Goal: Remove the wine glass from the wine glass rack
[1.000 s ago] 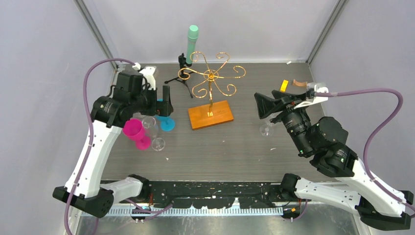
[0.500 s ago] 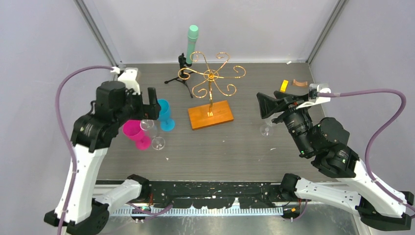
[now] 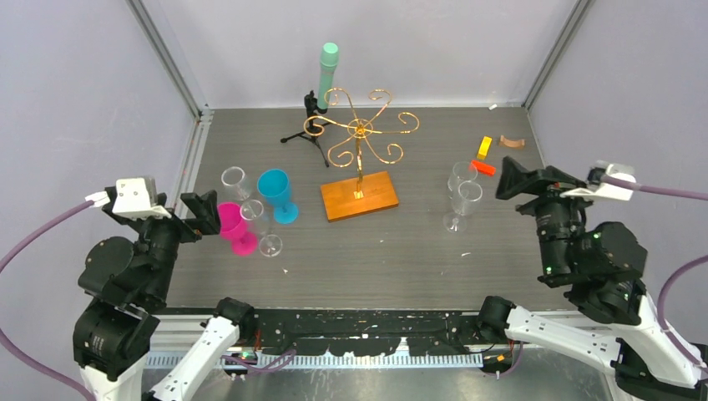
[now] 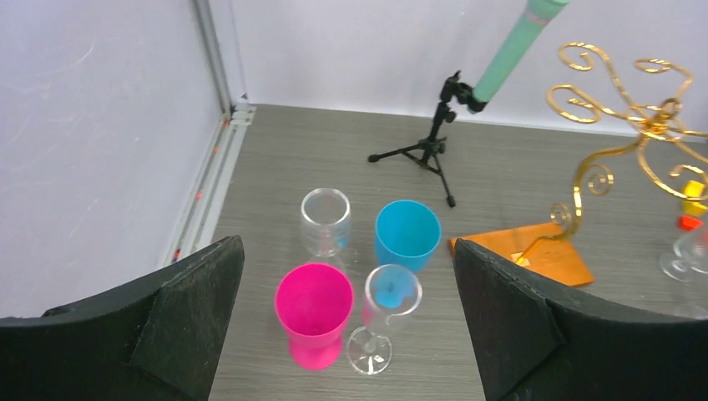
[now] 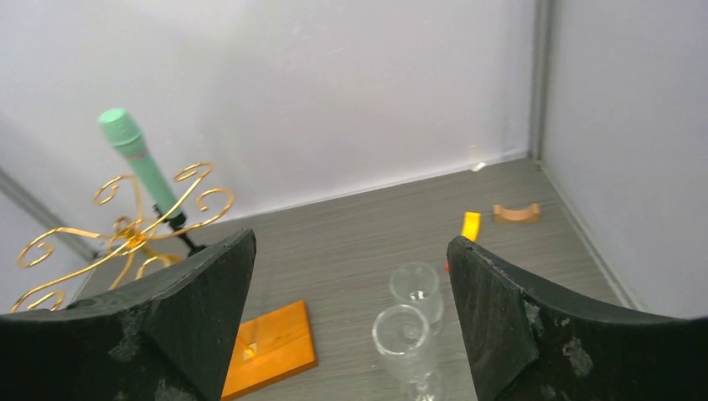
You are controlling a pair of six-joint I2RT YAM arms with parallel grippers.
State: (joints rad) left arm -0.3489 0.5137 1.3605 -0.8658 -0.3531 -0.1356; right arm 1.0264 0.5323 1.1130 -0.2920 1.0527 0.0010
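Observation:
The wine glass rack (image 3: pixel 361 132), gold wire with curled arms on an orange wooden base (image 3: pixel 359 195), stands mid-table; nothing hangs from its arms. Two clear wine glasses (image 3: pixel 468 195) (image 3: pixel 460 175) stand upright on the table to its right, also seen in the right wrist view (image 5: pixel 402 333) (image 5: pixel 416 287). My right gripper (image 3: pixel 522 182) (image 5: pixel 351 241) is open, raised and back from them, touching nothing. My left gripper (image 3: pixel 197 217) (image 4: pixel 347 246) is open above the near left, looking down on two more clear wine glasses (image 4: pixel 392 292).
Left of the rack stand a pink cup (image 3: pixel 230 224), a blue cup (image 3: pixel 275 189) and two clear glasses (image 3: pixel 235 181). A black tripod (image 3: pixel 309 125) with a green tube (image 3: pixel 327 67) stands behind the rack. Yellow (image 3: pixel 485 147), red (image 3: pixel 482 167) and tan (image 3: pixel 511 141) pieces lie far right.
Both arms moved outward to the sides. The right gripper opened wider and drew away from the clear glasses; the left gripper withdrew from the cups.

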